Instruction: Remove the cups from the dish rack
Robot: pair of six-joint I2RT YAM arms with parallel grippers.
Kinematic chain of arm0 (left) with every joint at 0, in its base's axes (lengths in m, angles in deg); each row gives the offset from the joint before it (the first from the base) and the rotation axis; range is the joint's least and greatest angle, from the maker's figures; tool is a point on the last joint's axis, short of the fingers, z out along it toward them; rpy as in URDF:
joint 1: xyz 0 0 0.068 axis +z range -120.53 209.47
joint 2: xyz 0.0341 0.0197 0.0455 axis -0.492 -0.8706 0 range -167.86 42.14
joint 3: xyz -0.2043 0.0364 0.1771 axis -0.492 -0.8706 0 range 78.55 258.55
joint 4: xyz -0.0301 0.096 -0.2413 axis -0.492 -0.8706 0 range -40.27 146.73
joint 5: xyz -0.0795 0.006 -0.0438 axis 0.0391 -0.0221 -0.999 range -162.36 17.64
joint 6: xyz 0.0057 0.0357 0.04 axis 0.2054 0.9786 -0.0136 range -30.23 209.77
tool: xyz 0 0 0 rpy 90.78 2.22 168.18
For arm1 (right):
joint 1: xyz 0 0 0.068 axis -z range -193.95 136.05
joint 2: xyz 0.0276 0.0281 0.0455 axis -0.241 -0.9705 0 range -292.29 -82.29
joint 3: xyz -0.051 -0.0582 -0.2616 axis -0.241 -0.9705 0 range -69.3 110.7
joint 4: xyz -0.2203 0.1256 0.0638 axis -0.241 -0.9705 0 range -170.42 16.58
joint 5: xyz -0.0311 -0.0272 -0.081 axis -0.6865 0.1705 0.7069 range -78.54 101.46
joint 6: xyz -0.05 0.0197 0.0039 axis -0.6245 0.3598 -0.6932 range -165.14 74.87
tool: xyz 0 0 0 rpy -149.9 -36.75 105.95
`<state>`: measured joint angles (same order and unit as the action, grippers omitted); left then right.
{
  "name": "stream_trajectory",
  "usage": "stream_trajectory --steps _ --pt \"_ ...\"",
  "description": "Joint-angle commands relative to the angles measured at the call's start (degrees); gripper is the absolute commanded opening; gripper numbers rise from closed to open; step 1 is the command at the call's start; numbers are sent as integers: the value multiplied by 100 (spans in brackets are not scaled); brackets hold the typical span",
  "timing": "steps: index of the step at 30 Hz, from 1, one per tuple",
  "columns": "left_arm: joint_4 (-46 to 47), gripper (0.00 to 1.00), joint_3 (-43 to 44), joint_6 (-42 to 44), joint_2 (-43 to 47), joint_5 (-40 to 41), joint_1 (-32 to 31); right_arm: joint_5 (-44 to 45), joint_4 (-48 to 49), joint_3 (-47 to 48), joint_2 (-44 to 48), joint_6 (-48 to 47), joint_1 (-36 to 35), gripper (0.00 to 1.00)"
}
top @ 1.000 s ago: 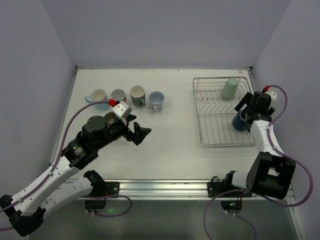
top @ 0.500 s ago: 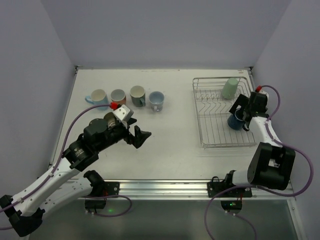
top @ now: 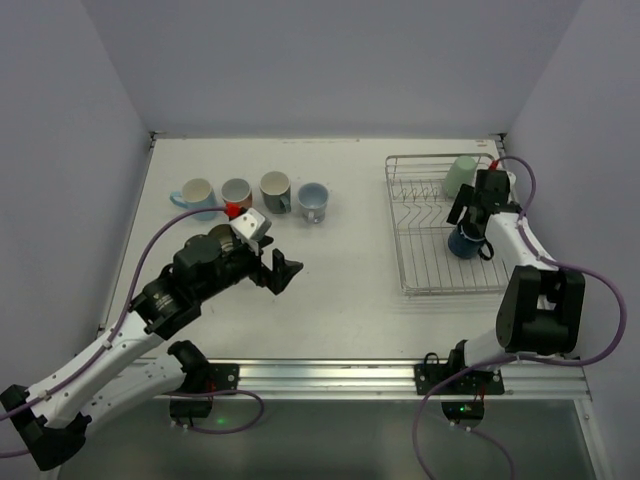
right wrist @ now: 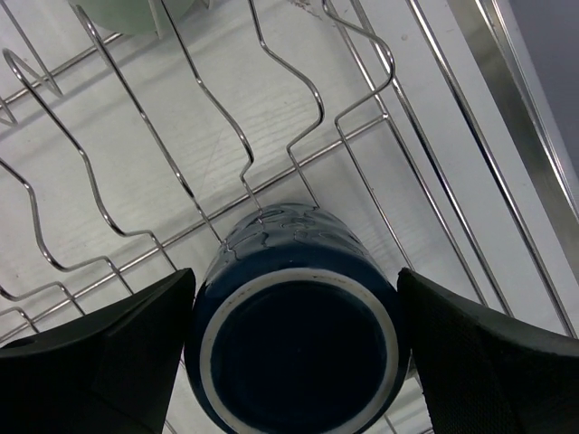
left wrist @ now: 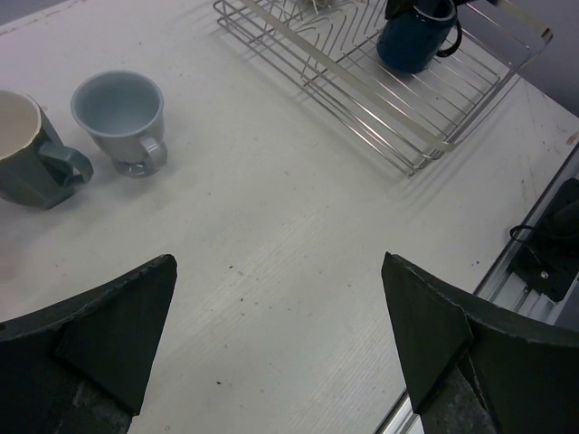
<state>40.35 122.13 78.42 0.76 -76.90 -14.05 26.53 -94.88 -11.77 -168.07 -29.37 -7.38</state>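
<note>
Right gripper [right wrist: 294, 277] has advanced into the dish rack [top: 425, 272], its jaws now straddling the upside-down dark blue mug [right wrist: 294, 362]; a grasp cannot be confirmed. Beyond its fingertips, a pale green mug [top: 460, 177] sits in the same rack. Left gripper [left wrist: 280, 334] hangs released over the white table [top: 350, 250], with 4 mugs [top: 275, 187] ahead-left of it.

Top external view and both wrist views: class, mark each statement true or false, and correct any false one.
1. The right gripper's fingers stand on either side of the dark blue cup. True.
2. The left gripper holds a cup. False: it is open and empty above the table.
3. The pale green cup stands on the table. False: it is in the dish rack, at its far end.
4. The light blue cup stands upright on the table, outside the dish rack. True.
</note>
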Motion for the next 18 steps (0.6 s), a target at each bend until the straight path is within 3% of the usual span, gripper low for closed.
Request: stream_trajectory --steps 1,4,18 --pt "118 100 81 107 -36 102 -15 435 -447 390 -62 -109 -208 93" --pt "126 100 143 81 -133 49 -7 401 -596 442 -9 -57 -332 99" --pt "83 100 292 -77 -458 155 -7 -312 -799 302 -316 -162 -393 99"
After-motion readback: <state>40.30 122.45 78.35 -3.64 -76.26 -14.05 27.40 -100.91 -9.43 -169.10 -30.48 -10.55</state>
